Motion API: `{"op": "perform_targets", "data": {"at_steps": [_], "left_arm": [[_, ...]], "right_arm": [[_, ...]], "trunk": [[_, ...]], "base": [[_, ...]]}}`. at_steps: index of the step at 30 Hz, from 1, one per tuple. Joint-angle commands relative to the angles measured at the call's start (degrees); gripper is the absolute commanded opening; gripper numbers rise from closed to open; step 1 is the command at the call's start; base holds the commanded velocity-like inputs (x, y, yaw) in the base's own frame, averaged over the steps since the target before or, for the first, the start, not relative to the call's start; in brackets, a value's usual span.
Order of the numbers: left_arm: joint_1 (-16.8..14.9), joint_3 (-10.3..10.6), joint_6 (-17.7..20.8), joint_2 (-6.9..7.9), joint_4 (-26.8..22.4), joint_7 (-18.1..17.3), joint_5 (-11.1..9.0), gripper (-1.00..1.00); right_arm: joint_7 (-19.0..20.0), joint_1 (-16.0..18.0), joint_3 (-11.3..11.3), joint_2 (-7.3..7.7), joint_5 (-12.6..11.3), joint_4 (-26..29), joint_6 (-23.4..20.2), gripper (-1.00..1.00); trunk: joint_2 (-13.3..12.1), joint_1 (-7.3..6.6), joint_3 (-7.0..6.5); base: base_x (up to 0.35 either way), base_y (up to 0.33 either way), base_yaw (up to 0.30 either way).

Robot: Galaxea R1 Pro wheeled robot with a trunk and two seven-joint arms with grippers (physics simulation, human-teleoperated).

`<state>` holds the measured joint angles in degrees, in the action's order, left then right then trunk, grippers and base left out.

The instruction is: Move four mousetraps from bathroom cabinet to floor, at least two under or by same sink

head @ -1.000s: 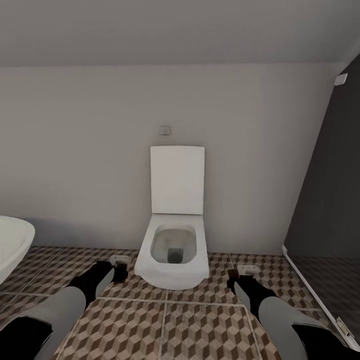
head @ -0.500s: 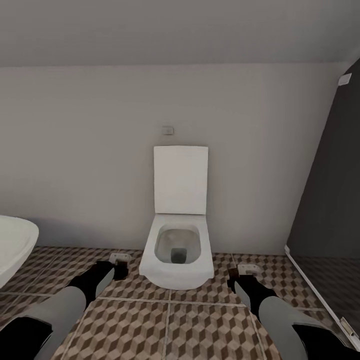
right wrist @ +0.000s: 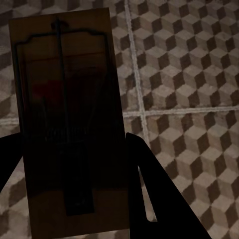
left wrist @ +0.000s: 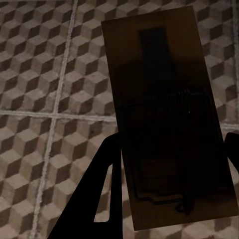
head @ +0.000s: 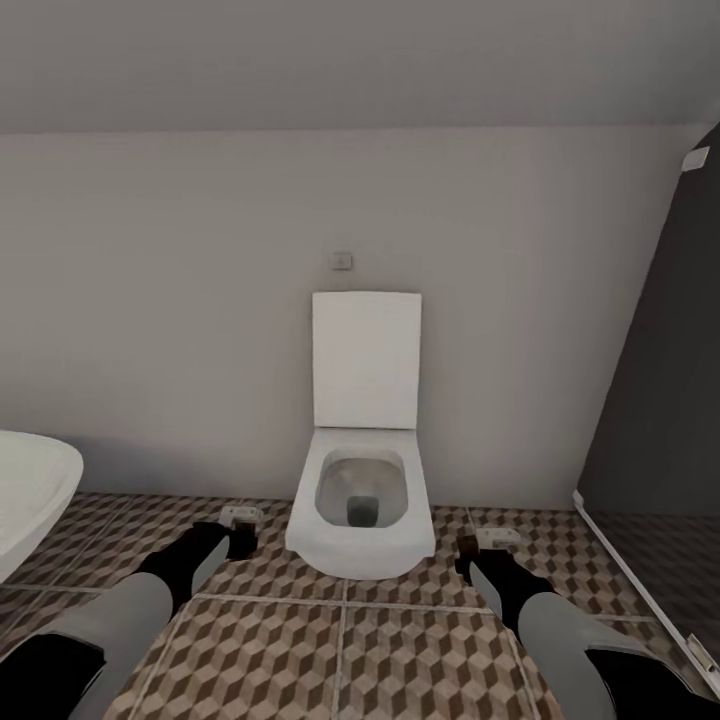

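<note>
Each gripper holds one mousetrap over the bathroom floor (head: 340, 650) of cube-patterned tiles. In the left wrist view a flat dark-brown mousetrap (left wrist: 164, 114) with a wire spring sits between the black fingers (left wrist: 99, 199); my left gripper (left wrist: 169, 164) is shut on it. The right wrist view has a second mousetrap (right wrist: 69, 124) clamped in my right gripper (right wrist: 74, 169). From the head view, the left gripper (head: 240, 530) hangs left of the toilet and the right gripper (head: 482, 545) to its right, both low above the tiles. The cabinet is out of view.
A white square toilet (head: 362, 500) with its lid up stands against the wall straight ahead. A white rounded sink rim (head: 30, 490) juts in at the left. A dark glass shower panel (head: 660, 400) and its floor rail (head: 640, 590) close off the right.
The whole head picture has slid a little to the right, so the camera has turned slightly left. Both arms keep their pose and their traps.
</note>
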<state>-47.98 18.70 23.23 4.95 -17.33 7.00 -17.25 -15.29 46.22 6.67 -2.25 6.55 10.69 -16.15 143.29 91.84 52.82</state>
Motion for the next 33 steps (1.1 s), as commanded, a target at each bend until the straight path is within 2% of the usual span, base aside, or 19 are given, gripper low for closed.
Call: {"op": "perform_targets", "data": {"at_steps": [1,10,19,33], "left_arm": [[0.0,0.4,0.3,0.02,-0.2,0.6,-0.5,-1.00],[0.0,0.0,0.3,-0.53,-0.1,1.1,-0.7,-1.00],[0.0,-0.1,0.4,-1.91,0.0,1.2,-0.7,-1.00],[0.0,-0.1,0.3,-2.05,-0.2,1.0,-0.7,-1.00]], "right_arm": [[-0.1,0.0,0.5,-0.05,0.4,0.1,-0.3,-1.00],[-0.2,0.0,0.5,-0.03,0.4,0.1,-0.3,-1.00],[-0.2,0.0,0.6,-0.03,0.4,0.1,-0.3,-1.00],[0.4,0.0,0.5,-0.03,0.4,0.2,-0.3,-1.00]], "trunk": [[0.0,-0.01,0.06],[0.0,-0.01,0.06],[0.0,-0.01,0.06],[0.2,0.35,3.16]], "base": [[0.000,0.004,0.000],[0.000,0.001,0.000],[0.000,0.000,0.000],[0.000,0.000,0.000]]}}
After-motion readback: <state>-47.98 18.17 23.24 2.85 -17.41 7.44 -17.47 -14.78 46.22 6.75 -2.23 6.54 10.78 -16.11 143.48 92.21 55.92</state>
